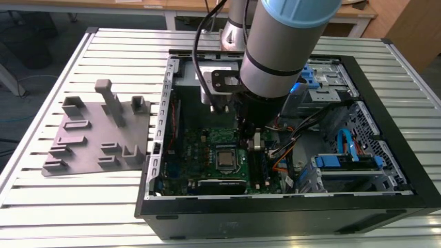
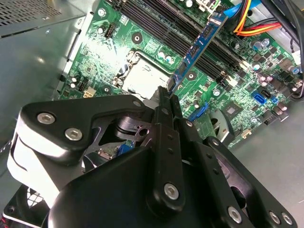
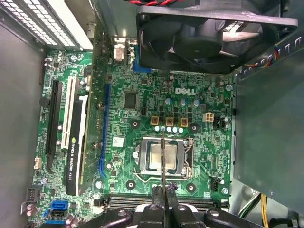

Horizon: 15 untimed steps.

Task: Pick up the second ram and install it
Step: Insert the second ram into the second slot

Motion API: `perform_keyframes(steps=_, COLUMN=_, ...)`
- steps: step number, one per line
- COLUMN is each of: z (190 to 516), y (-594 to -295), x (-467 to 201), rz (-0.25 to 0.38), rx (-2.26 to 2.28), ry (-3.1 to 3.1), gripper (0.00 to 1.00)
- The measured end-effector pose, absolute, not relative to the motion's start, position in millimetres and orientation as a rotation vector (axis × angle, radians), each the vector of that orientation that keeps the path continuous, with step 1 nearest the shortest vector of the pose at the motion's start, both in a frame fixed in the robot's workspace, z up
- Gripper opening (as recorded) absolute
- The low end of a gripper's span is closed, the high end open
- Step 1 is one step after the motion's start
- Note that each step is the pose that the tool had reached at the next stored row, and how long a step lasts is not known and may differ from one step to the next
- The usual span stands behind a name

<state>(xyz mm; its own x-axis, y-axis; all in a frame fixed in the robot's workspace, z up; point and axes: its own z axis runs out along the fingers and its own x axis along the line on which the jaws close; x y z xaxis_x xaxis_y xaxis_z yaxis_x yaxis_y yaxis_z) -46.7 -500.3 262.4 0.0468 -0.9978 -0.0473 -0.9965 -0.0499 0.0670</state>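
Nearest the exterior camera looms the arm [image 1: 282, 51], a grey tube with a pale blue cap. It reaches down from twelve o'clock into the open computer case [image 1: 276, 204] on the slatted metal table [image 1: 82, 212]. Its gripper [image 2: 167, 95] is inside the case over the green motherboard [image 1: 206, 142]. In both wrist views the fingers [image 2: 166, 137] are pressed together, with nothing between them but the second ram [image 2: 198, 47], pinched by one end across its flat faces. That dark blue-green stick reaches away from the fingertips toward the board. In the first wrist view it shows edge-on as a thin line crossing in front of the processor socket [image 3: 152, 156], with the black memory slots [image 3: 204, 202] just beside the fingertips. In the second wrist view its far end lies over those slots; I cannot tell whether it touches one. In the exterior view the socket sits at about seven o'clock from where the arm disappears, and a blue cable [image 1: 344, 142] lies at three o'clock from the socket. The grey moulded plate [image 1: 82, 139] with upright blocks lies on the table at nine o'clock from the case, just beside its wall. A black fan [image 3: 209, 33] hangs over the board's edge opposite the slots.
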Motion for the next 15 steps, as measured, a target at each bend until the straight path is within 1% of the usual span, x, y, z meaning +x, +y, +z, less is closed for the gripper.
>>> perform_keyframes(steps=15, z=261.5, y=-500.3, x=-46.6, rz=-0.127, rx=2.022, ry=-2.39, gripper=0.11)
